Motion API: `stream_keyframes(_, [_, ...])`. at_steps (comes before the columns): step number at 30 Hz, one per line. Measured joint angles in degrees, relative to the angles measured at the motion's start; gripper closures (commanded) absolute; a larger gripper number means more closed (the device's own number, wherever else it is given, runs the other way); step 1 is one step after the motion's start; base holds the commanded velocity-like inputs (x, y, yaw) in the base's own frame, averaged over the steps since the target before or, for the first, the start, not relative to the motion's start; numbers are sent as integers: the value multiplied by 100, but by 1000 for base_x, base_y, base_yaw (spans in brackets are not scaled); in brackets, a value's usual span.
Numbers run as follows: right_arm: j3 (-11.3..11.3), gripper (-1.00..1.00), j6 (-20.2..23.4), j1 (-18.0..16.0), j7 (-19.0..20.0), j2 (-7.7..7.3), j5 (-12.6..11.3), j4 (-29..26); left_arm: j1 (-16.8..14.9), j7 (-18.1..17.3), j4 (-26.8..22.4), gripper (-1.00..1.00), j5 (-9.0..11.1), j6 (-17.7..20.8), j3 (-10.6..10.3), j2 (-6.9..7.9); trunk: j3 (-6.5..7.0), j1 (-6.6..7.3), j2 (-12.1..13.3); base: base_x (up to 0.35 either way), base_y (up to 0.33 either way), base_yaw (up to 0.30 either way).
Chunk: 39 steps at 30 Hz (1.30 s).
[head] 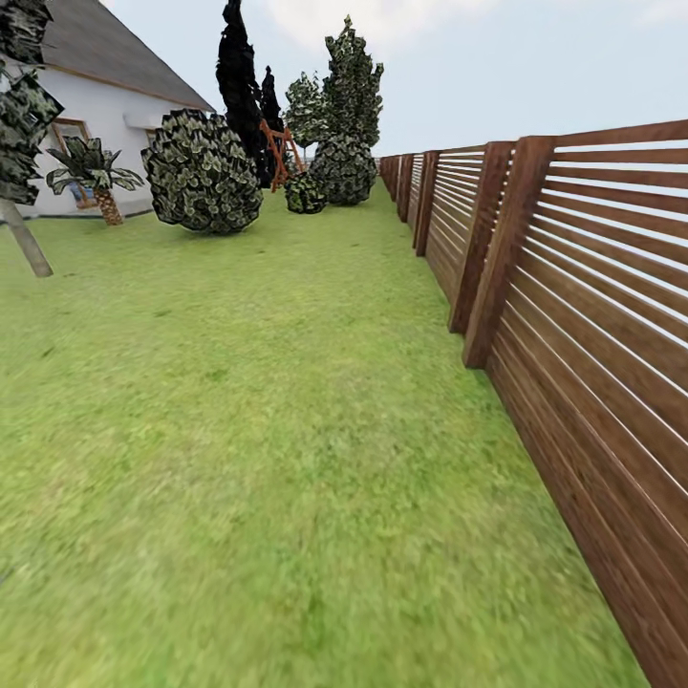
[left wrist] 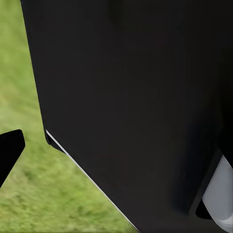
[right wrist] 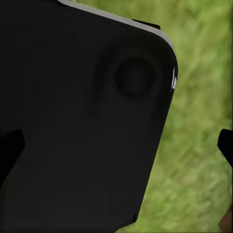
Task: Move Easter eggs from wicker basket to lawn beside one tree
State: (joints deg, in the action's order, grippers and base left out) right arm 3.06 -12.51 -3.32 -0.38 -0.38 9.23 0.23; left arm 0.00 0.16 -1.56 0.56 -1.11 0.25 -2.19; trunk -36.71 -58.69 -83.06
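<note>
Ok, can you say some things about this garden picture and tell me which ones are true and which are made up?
1. A wooden fence runs along the right side of the lawn. True.
2. The fence is painted white. False: it is brown.
3. A house with white walls stands far off on the left. True.
4. The ground is covered in snow. False: it is green grass.
5. Round leafy bushes grow ahead. True.
</note>
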Motion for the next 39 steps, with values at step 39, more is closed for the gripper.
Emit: stream_keyframes(39, [0, -100, -9, 0, 6, -5, 31, -1, 0, 0, 0, -100, 0, 0, 0, 0, 0, 0, 0, 341, 0, 62])
